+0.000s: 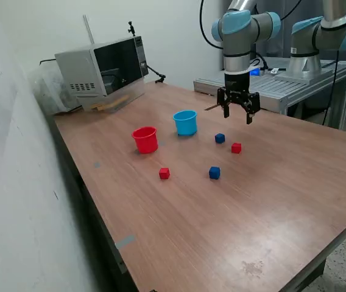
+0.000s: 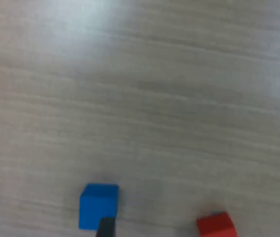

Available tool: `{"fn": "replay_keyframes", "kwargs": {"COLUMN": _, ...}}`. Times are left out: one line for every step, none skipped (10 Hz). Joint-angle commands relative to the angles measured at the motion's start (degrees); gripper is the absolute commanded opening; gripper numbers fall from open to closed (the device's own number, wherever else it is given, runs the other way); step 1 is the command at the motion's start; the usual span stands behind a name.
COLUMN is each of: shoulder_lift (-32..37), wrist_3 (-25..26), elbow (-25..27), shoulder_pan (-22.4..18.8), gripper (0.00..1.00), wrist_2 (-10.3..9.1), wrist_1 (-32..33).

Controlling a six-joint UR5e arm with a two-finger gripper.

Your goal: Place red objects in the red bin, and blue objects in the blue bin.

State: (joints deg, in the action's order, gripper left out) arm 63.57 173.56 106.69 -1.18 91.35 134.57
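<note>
Two red cubes lie on the wooden table, one (image 1: 236, 148) under the gripper's side and one (image 1: 164, 173) nearer the front. Two dark blue cubes lie near them, one (image 1: 220, 139) by the blue cup and one (image 1: 214, 173) nearer the front. The red cup (image 1: 145, 139) and the light blue cup (image 1: 186, 122) stand upright side by side. My gripper (image 1: 238, 115) hangs open and empty above the table, just behind the far red and blue cubes. The wrist view shows a blue cube (image 2: 98, 206), a red cube (image 2: 216, 224) and a dark fingertip (image 2: 106, 227).
A microwave (image 1: 103, 68) stands at the table's back corner on the exterior view's left. A second robot arm (image 1: 319, 36) stands on a metal bench (image 1: 295, 85) behind the table. A wall runs along the exterior view's left.
</note>
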Motion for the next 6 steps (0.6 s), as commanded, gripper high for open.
{"fn": "replay_keyframes", "kwargs": {"shoulder_lift": -1.3, "wrist_3": 0.0, "elbow": -1.7, "shoulder_pan": 0.5, "gripper": 1.0, "wrist_2": -0.21, "wrist_1": 1.6}}
{"fn": "replay_keyframes", "kwargs": {"shoulder_lift": -1.8, "wrist_3": 0.0, "elbow": -2.1, "shoulder_pan": 0.6, "gripper": 1.0, "wrist_2": -0.39, "wrist_1": 2.4}}
{"fn": "replay_keyframes", "kwargs": {"shoulder_lift": -2.3, "wrist_3": 0.0, "elbow": -2.3, "shoulder_pan": 0.6, "gripper": 1.0, "wrist_2": -0.47, "wrist_1": 2.5}}
{"fn": "replay_keyframes", "kwargs": {"shoulder_lift": -2.5, "wrist_3": 0.0, "elbow": -2.2, "shoulder_pan": 0.6, "gripper": 1.0, "wrist_2": -0.48, "wrist_1": 2.8}}
{"fn": "replay_keyframes", "kwargs": {"shoulder_lift": -2.6, "wrist_3": 0.0, "elbow": -2.1, "shoulder_pan": 0.7, "gripper": 1.0, "wrist_2": -0.48, "wrist_1": 2.9}}
{"fn": "replay_keyframes", "kwargs": {"shoulder_lift": -2.7, "wrist_3": 0.0, "elbow": -2.2, "shoulder_pan": 0.6, "gripper": 1.0, "wrist_2": -0.48, "wrist_1": 3.0}}
